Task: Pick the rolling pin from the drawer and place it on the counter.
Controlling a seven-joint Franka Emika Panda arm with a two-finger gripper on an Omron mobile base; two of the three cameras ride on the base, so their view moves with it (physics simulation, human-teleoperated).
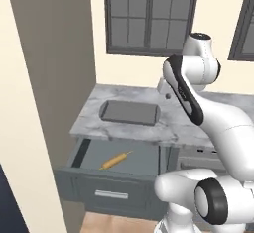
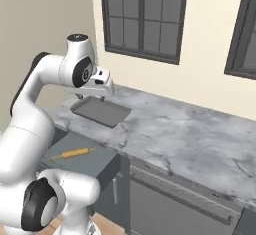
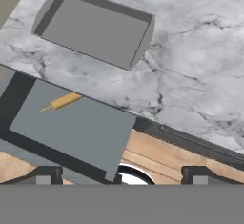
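The rolling pin (image 1: 115, 159) (image 2: 73, 153) (image 3: 62, 101), a slim light-orange cylinder, lies slanted on the floor of the open dark-grey drawer (image 1: 144, 160) (image 2: 92, 161) (image 3: 81, 127), towards its back. The drawer's front carries a light-grey bar handle (image 1: 111, 194). The marble counter (image 1: 129, 130) (image 2: 190, 134) (image 3: 190, 75) runs above it. My gripper (image 2: 93, 95) (image 3: 122, 175) hangs high over the counter's front part, right of the tray, facing down. Its fingertips (image 3: 45, 175) stand wide apart, open, with nothing between them. It is well above the rolling pin and apart from it.
A flat dark-grey tray (image 1: 130, 112) (image 2: 100, 111) (image 3: 95, 30) lies on the counter behind the drawer. A tall beige panel (image 1: 49, 78) bounds the left side. Windows (image 2: 145, 14) are on the back wall. A dark appliance front (image 2: 175, 204) sits right of the drawer, above wood floor (image 3: 162, 156).
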